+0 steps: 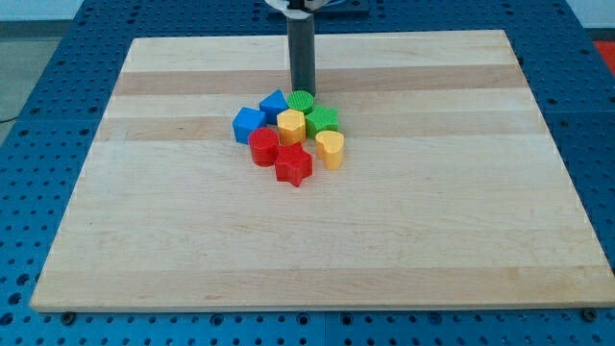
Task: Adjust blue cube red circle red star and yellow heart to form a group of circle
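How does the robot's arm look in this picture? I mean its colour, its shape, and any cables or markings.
Only a little of it shows. A straight dark grey rod comes down from a white and black fitting cut off by the view's top edge. The rod is plain and smooth, with no visible cables or markings. My tip is its blunt lower end.

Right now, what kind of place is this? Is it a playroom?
Probably a robot lab bench, not a playroom: a wooden board sits on a blue perforated table, and my tip touches the green round block among small coloured blocks.
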`<state>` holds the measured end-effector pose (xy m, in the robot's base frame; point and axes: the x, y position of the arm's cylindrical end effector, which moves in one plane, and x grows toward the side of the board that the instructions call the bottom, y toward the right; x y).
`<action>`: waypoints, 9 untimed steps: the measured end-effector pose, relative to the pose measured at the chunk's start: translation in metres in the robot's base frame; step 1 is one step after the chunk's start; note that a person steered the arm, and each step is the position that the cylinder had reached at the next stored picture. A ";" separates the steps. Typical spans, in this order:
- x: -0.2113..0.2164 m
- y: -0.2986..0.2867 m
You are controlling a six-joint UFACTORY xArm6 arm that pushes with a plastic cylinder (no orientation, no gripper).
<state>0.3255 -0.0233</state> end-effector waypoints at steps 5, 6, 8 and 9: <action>-0.003 -0.147; 0.052 -0.146; 0.084 -0.123; 0.084 -0.108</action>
<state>0.4093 -0.1311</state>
